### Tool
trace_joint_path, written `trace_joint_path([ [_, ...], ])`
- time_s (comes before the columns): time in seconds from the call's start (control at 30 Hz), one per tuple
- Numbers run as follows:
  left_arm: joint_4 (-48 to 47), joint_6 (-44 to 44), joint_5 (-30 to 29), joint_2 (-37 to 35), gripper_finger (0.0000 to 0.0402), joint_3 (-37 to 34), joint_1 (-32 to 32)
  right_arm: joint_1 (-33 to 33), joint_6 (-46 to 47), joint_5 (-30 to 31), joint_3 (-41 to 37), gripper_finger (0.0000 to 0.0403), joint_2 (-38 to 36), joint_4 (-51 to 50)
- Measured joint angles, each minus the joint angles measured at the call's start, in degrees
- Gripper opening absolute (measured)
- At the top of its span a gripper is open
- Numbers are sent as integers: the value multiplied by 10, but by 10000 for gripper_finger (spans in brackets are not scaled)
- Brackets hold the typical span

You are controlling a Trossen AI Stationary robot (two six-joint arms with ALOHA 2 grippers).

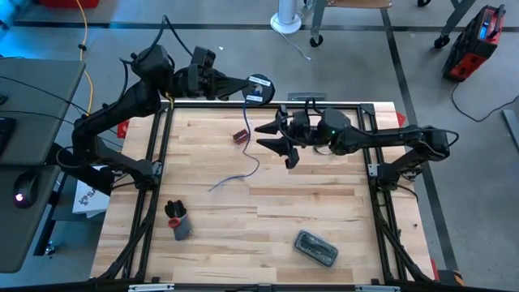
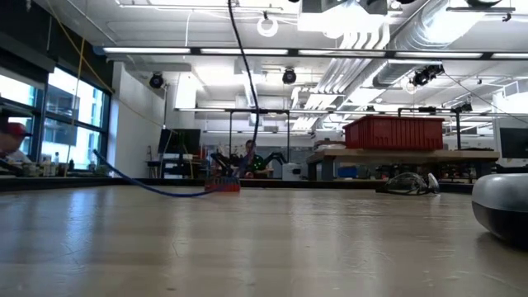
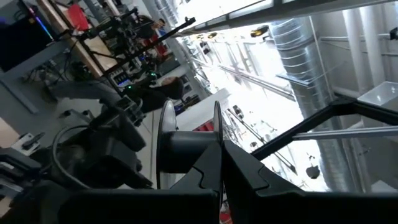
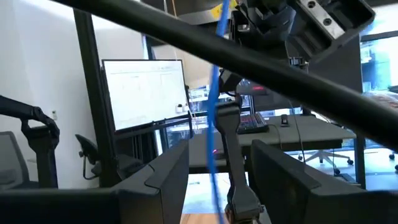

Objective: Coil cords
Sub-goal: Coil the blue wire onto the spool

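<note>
A small black reel (image 1: 260, 87) with a blue-white patch is held in the air beyond the table's far edge, with my left gripper (image 1: 243, 83) shut on it. The thin blue cord (image 1: 246, 118) hangs from the reel down to the table. A red block (image 1: 241, 136) and the cord's loose tail (image 1: 231, 178) lie on the wood. In the low view the cord (image 2: 246, 74) rises past the block (image 2: 221, 186). My right gripper (image 1: 261, 136) stands open just right of the hanging cord. In the right wrist view the cord (image 4: 214, 124) shows between its fingers, touching neither. My left gripper pinches the rim of one flange (image 3: 217, 127) of the reel between its two fingers (image 3: 242, 171). The fingers lie roughly level and come from the table's left. The reel is lifted clear, edge-on to the fingers, with the hub (image 3: 186, 149) and the other flange (image 3: 166, 140) beside them.
A black and grey object with red ends (image 1: 178, 221) lies near the left front of the table. A grey case (image 1: 316, 248) lies at the front right, also seen in the low view (image 2: 503, 206). Black frame rails (image 1: 158, 154) border the table.
</note>
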Motion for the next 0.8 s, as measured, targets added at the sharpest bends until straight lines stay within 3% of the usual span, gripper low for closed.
trace_joint_path([
  [0.1,1,12,-8,0,0,0,-1,3,-9,2,0,167,0,0],
  [0.23,0,15,-10,0,0,0,-1,3,-32,50,0,167,4,-7],
  [0.47,-1,15,-10,0,0,0,-1,6,-30,53,0,167,3,-6],
  [0.63,-2,19,-10,0,0,0,-1,7,-37,57,0,151,3,-7],
  [0.8,-6,19,-16,0,0,0,-1,7,-57,97,0,140,3,-8],
])
